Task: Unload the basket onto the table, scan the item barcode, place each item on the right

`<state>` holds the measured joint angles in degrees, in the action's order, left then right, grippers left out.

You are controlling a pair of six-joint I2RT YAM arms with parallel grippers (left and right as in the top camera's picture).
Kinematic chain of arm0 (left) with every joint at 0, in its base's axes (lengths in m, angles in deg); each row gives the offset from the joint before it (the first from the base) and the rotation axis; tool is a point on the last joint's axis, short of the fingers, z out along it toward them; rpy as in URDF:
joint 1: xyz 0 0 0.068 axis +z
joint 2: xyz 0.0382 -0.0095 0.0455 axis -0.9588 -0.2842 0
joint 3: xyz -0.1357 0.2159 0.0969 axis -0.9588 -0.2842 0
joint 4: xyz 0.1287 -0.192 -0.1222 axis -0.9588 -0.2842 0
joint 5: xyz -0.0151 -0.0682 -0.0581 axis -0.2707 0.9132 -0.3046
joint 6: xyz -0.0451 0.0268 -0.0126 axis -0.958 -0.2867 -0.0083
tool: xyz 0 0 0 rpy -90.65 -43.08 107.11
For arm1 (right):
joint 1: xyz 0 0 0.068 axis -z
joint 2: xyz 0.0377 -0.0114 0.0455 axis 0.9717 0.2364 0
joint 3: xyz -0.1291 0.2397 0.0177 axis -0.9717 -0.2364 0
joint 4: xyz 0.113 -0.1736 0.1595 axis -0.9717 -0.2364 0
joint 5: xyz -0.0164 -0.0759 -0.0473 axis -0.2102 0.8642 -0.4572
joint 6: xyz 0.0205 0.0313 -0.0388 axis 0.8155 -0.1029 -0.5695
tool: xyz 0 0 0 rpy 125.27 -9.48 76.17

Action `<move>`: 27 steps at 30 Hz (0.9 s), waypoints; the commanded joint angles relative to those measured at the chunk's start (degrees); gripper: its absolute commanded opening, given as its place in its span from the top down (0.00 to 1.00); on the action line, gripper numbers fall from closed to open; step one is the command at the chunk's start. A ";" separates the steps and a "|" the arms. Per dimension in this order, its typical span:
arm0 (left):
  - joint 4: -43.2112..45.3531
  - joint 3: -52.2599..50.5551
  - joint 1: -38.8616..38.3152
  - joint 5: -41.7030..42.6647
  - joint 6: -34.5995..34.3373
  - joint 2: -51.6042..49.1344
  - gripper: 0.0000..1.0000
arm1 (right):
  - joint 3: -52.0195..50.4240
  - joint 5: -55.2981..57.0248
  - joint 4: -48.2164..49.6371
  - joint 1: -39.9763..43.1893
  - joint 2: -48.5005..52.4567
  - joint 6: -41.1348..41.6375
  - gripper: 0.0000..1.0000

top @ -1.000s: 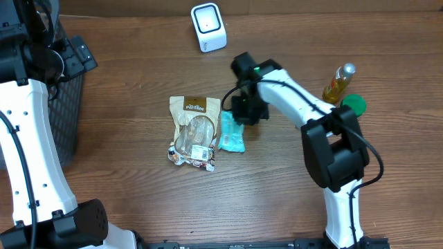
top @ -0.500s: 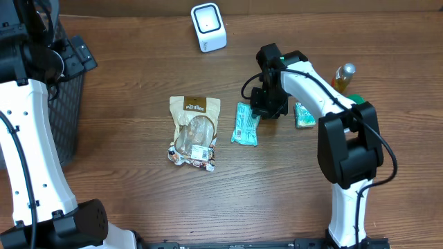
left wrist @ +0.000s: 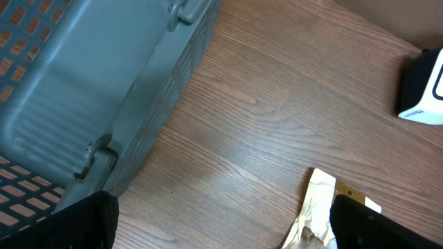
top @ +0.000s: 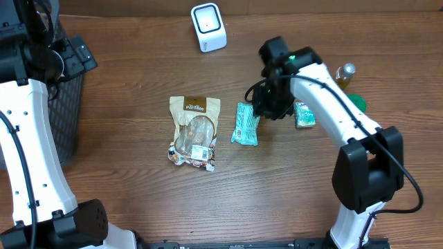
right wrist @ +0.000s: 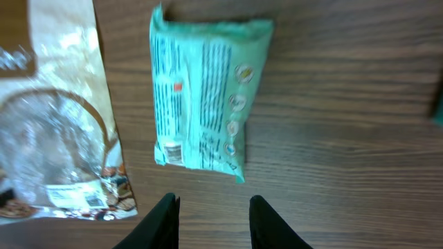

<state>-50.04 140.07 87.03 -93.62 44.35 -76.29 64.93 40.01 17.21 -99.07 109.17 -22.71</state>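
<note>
Your packet lies flat on the table, print side up, with nothing gripping it (the print is too blurred to read). Your right gripper hovers at its 1 o'clock, fingers narrowly parted and empty. The brown snack bag lies just beside the packet at 9 o'clock. A smaller green pack sits at 3 o'clock, and the scanner stands well apart at 11. Your left gripper is spread wide and empty near the basket.
</note>
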 commanded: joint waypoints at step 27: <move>0.09 0.44 -0.04 0.11 0.20 -0.31 0.00 | -4.28 15.69 8.37 -11.32 5.86 14.95 0.64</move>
<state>-50.04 140.07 87.03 -93.62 44.35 -76.31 61.04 54.06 25.56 -110.68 113.01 -8.81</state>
